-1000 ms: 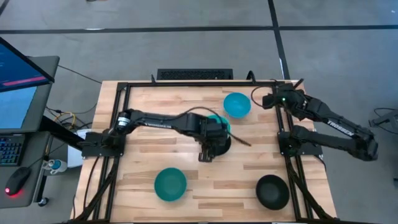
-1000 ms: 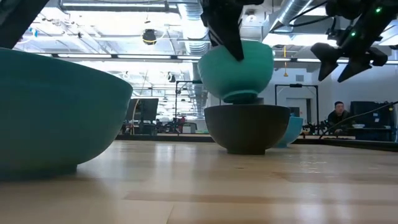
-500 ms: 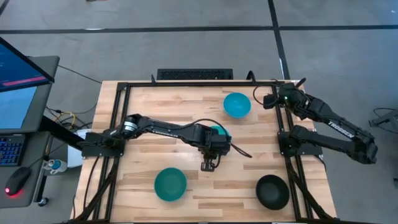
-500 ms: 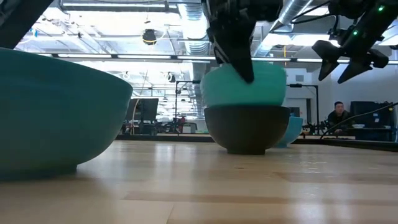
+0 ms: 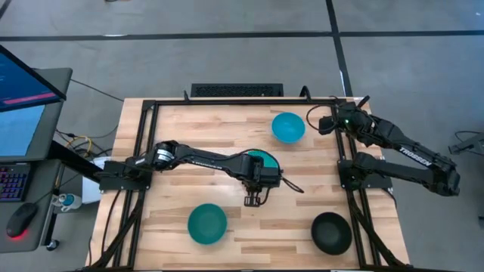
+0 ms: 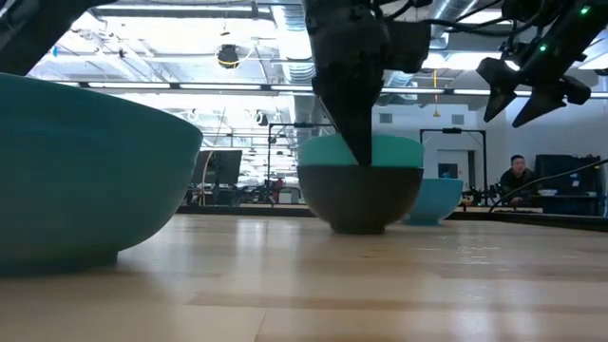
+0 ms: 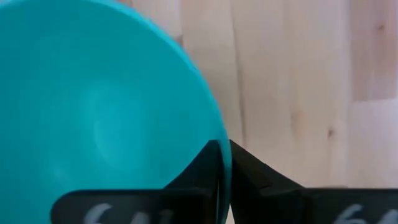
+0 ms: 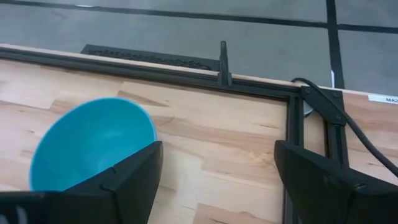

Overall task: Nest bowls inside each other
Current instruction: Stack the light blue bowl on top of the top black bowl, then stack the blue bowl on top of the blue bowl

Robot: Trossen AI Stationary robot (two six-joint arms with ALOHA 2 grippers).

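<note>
So the left claw [image 5: 255,198] is pinched tight on the rim of a cyan bowl [image 6: 361,152], one finger inside and one outside, since a thin wall is the easy place to grab. That bowl sits mouth-up, axis vertical, sunk into a black bowl [image 6: 359,195] mid-counter [image 5: 174,136], looks seated to me. Using that stack as the landmark: another cyan bowl [image 5: 288,127] is beyond it toward the back, a teal bowl [image 5: 207,224] in front to the left, a second black bowl [image 5: 331,232] in front to the right. The right claw [image 8: 214,180] hangs wide open and empty just beside the back cyan bowl.
</note>
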